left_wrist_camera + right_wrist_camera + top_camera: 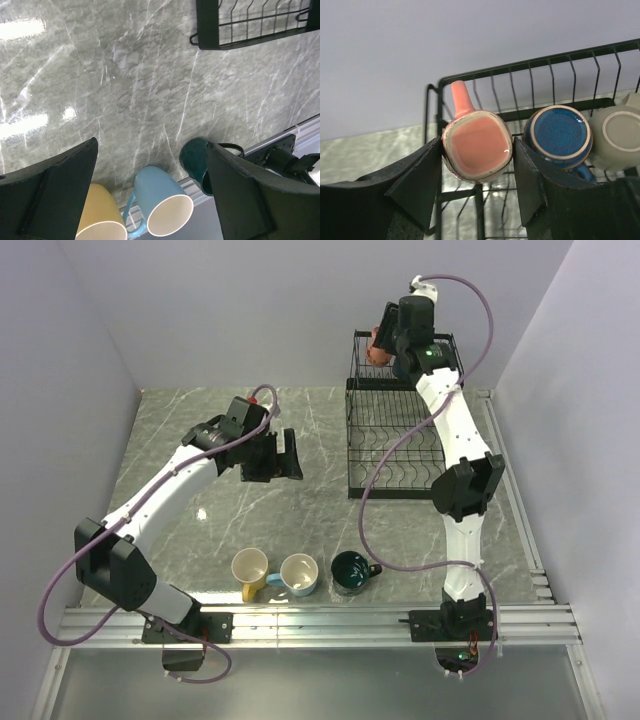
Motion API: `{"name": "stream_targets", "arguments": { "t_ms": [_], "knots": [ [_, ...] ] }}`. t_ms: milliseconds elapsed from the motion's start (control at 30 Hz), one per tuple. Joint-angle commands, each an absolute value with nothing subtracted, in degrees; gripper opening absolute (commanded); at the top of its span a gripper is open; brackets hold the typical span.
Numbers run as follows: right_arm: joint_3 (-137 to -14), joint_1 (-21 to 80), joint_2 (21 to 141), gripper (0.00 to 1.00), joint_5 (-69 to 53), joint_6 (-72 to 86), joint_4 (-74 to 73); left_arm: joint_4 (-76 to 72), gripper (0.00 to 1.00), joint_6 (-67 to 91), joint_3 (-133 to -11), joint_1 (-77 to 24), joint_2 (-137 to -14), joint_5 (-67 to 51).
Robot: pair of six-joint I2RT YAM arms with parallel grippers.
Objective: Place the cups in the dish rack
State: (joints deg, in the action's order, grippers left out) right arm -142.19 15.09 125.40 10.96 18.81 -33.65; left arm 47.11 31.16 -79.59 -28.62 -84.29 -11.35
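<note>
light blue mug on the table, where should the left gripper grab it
Probably the rim of the light blue mug, from above: it stands upright and open, so one finger can go inside, one outside. Take the far wall, since the yellow mug and its handle crowd its left, the dark teal mug its right.

White arms (170, 485), black joints (468, 485), purple cables (491, 312)
</note>
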Motion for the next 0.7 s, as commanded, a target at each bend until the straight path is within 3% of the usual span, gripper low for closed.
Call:
{"name": "stream_targets", "arguments": {
  "t_ms": [0,367,667],
  "knots": [
    [-145.72,16.17,125.86,0.00,15.20,14.68,-27.07,47.29,0.94,31.11,-80.24,-28.65,-85.51,-11.07],
    [-142.12,19.51,127.26,0.00,17.66,10.99,-28.12,47.02,0.95,30.24,-81.74,-28.30,-87.63,-10.37],
    [-140.71,23.64,129.19,0.00,29.52,8.00,-28.91,46.85,0.95,29.71,-80.60,-27.25,-86.57,-10.28]
  ]
}}
